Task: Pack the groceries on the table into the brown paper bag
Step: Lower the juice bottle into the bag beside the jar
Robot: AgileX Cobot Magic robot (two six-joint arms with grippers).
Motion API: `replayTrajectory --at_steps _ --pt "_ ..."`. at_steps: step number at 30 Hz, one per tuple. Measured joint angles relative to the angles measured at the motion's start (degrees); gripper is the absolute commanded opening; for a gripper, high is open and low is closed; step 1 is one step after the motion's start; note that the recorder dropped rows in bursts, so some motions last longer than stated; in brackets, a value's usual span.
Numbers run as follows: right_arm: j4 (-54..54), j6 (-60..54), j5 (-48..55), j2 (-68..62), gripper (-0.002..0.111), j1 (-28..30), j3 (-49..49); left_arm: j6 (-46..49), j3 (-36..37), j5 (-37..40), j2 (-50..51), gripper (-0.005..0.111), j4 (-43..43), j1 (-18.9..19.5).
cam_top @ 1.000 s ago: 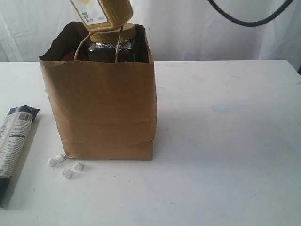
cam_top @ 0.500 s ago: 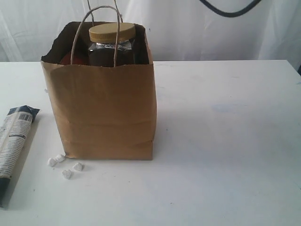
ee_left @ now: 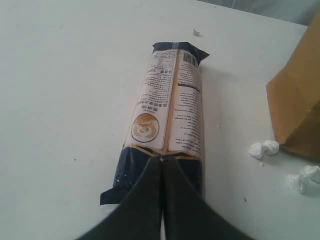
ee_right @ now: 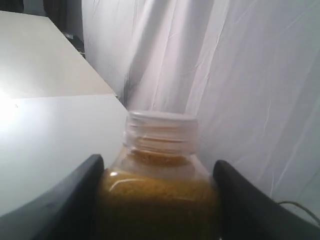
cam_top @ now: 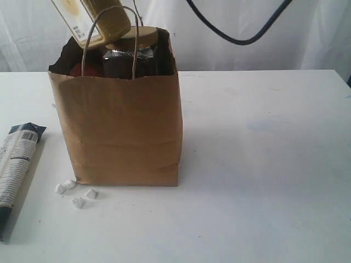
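Above the mouth of the brown paper bag (cam_top: 123, 131), the orange bottle (cam_top: 92, 19) hangs tilted. Its upper part is cut off by the frame edge, so the exterior view hides whatever carries it. Inside the bag I see the gold-lidded jar (cam_top: 143, 38), partly behind a paper handle, and beside it a reddish shape (cam_top: 90, 68) I cannot make out. The long blue-white package (cam_top: 16, 159) lies on the table (cam_top: 263, 164) at the far left, its near end cropped. The white lumps (cam_top: 78, 203) sit just beside the bag's front corner.

Half a second ago the bottle was out of the exterior view. A second ago it hung further right, over the jar's lid. The black cable (cam_top: 236, 38) overhead now sags lower.

Only the right wrist view shows the right gripper (ee_right: 159, 167), which is clamped on the bottle from both sides, with a white curtain (ee_right: 250, 75) behind. Only the left wrist view shows the left gripper (ee_left: 161, 161). Its jaws are pressed together on nothing, right over the package's dark end, with the lumps and the bag's corner nearby.
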State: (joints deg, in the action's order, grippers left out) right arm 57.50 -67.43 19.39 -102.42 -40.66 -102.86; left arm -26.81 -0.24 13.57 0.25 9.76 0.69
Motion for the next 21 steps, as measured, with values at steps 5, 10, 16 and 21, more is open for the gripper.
replayTrajectory --at_steps 5,10,16,21 --pt "0.0 4.63 -3.2 -4.1 0.0 0.0 -0.12 0.0 0.0 0.0 0.0 0.0 0.0 0.0" --pt "0.0 7.36 -3.33 -4.64 0.0 0.0 -0.12 0.0 0.0 0.0 0.0 0.0 0.0 0.0" --pt "-0.19 8.58 -1.66 -4.64 0.0 0.0 -0.12 0.0 0.0 0.0 0.0 0.0 0.0 0.0" --pt "-1.19 8.95 1.87 -4.64 0.0 0.0 -0.12 0.0 0.0 0.0 0.0 0.0 0.0 0.0"
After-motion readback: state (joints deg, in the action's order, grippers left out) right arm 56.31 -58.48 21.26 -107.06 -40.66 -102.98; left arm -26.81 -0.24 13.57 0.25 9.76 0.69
